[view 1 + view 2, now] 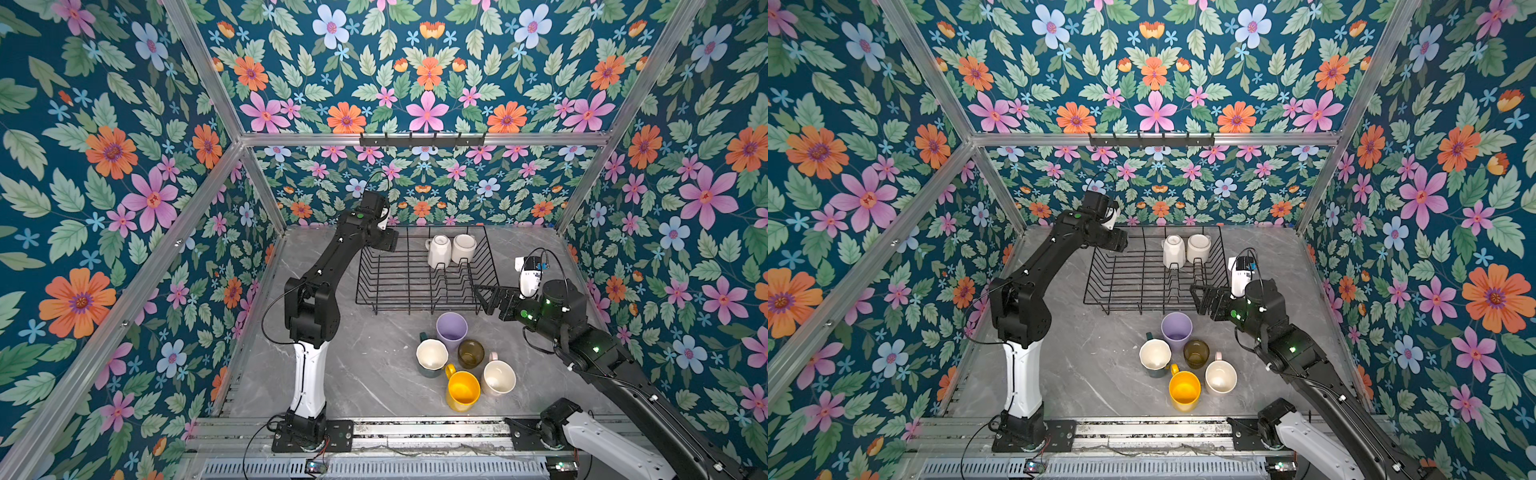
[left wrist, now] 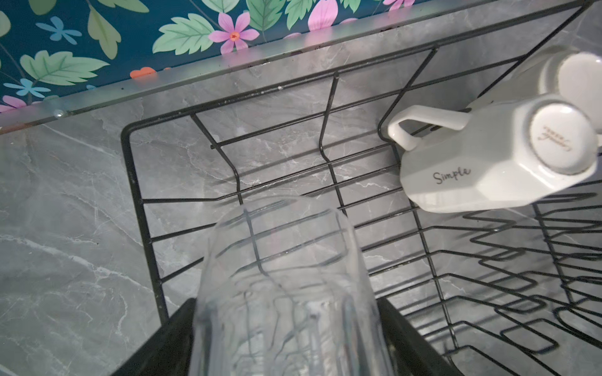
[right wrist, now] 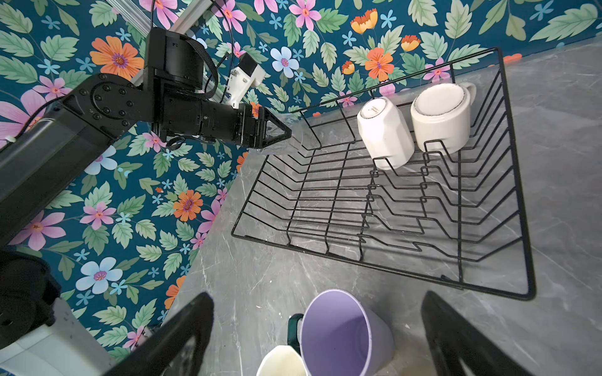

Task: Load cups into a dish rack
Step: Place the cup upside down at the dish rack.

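1. Between the fingers of my left gripper (image 2: pixel 286 315) sits the clear glass (image 2: pixel 280 257), pinched around its body.
2. That glass hangs over the far left corner of the dish rack (image 1: pixel 415 286). Through its clear wall I cannot tell whether it touches the wires.
3. Farther right, in the rack's far right part, two white mugs stand bottom-up side by side, leaning on the divider prongs: a faceted mug (image 1: pixel 439 251) marked "Simple" and a round mug (image 1: pixel 463 248).
4. My right gripper (image 3: pixel 317 294) is spread wide and empty, by the rack's near right corner.
5. Just before it the lilac tumbler (image 3: pixel 342 332) stands mouth-up on the grey table (image 1: pixel 353 374).
6. Clustered nearer are the dark green mug (image 1: pixel 432 357), olive-brown glass (image 1: pixel 471 353), yellow mug (image 1: pixel 462 390) and pale pink mug (image 1: pixel 498 377).
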Controlling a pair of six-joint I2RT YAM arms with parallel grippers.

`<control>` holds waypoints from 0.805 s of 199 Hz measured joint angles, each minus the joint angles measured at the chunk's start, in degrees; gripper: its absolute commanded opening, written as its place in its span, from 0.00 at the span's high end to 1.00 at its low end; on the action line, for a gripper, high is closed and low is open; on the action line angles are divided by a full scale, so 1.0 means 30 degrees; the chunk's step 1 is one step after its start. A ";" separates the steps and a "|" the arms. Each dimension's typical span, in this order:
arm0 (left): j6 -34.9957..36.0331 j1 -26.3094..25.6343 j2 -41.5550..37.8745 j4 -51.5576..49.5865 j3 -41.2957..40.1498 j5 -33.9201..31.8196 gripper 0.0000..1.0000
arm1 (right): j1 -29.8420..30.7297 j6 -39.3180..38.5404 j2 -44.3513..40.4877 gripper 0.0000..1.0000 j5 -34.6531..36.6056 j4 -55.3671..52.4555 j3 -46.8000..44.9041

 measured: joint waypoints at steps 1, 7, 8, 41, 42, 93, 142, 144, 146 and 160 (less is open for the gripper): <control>-0.0007 0.0000 0.0029 -0.0022 0.0015 0.0000 1.00 | 0.0000 0.0000 0.0000 0.02 0.0000 -0.0007 0.0000; -0.0007 0.0000 0.0168 -0.0160 0.0073 -0.0022 1.00 | 0.0000 0.0029 0.0000 0.02 -0.0007 -0.0007 -0.0015; -0.0007 0.0000 0.0182 -0.0175 0.0080 -0.0022 1.00 | 0.0000 0.0029 0.0000 0.02 -0.0007 -0.0007 -0.0015; 0.0036 0.0000 0.0758 -0.0736 0.0248 -0.0328 1.00 | 0.0000 0.0036 0.0095 0.02 -0.0095 -0.0007 -0.0095; 0.0036 0.0000 0.0772 -0.0736 0.0255 -0.0335 1.00 | 0.0000 0.0036 0.0102 0.02 -0.0102 -0.0007 -0.0102; 0.0117 0.0022 0.2047 -0.1049 0.0991 -0.0590 1.00 | 0.0000 0.0444 0.0138 0.02 -0.0350 0.0015 -0.0452; 0.0124 0.0015 0.3337 -0.1304 0.1851 -0.0721 1.00 | 0.0000 0.0590 0.0117 0.02 -0.0423 0.0066 -0.0707; 0.0124 0.0015 0.3381 -0.1333 0.1880 -0.0721 1.00 | 0.0000 0.0597 0.0117 0.02 -0.0423 0.0066 -0.0714; 0.0124 0.0015 0.3424 -0.1362 0.1909 -0.0721 1.00 | 0.0000 0.0597 0.0117 0.02 -0.0430 0.0066 -0.0714; 0.0124 0.0015 0.3650 -0.1443 0.2084 -0.0729 1.00 | 0.0000 0.0634 0.0124 0.02 -0.0503 0.0066 -0.0772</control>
